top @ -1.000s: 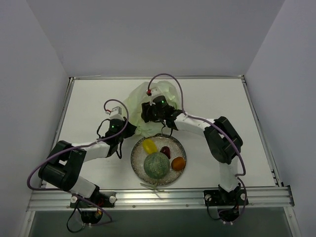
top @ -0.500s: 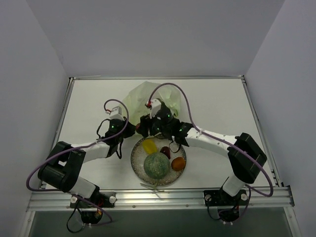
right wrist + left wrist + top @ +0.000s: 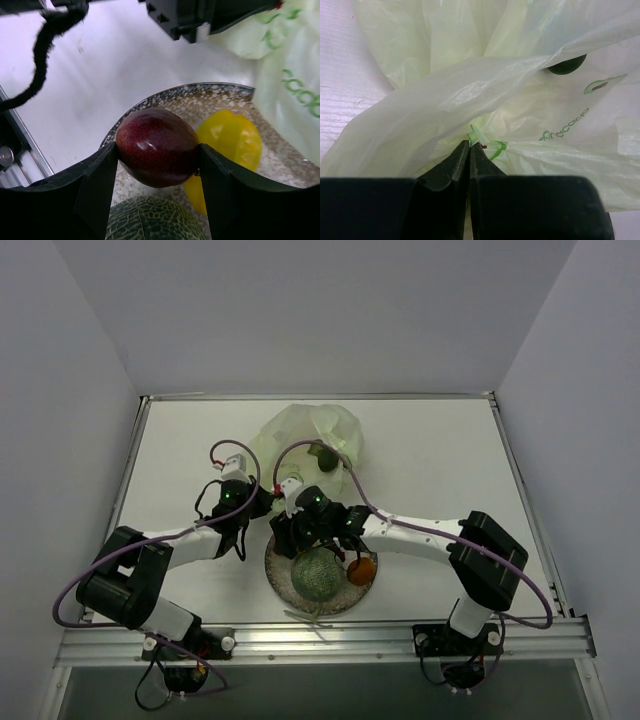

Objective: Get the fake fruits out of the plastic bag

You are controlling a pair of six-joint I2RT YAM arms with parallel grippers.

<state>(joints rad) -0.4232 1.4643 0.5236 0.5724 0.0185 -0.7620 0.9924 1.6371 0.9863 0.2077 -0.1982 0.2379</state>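
The pale green plastic bag [image 3: 310,430] lies at the back centre, and it fills the left wrist view [image 3: 470,95]. My left gripper [image 3: 264,502] is shut on the bag's knotted handle [image 3: 480,139]. A dark green piece [image 3: 326,456] shows in the bag's opening [image 3: 566,65]. My right gripper [image 3: 304,538] is shut on a dark red fruit [image 3: 157,146] and holds it just above the speckled plate [image 3: 165,97]. On the plate lie the netted green melon [image 3: 314,575], an orange [image 3: 362,568] and a yellow piece [image 3: 230,142].
The plate [image 3: 280,585] sits near the table's front edge, between the two arms. The left arm's black body and cable [image 3: 50,35] hang close to the plate's left side. A raised metal rail [image 3: 320,635] runs along the near edge.
My right gripper has come back from the bag to above the plate's left side, uncovering the dark green piece in the bag. The left gripper has stayed on the bag.
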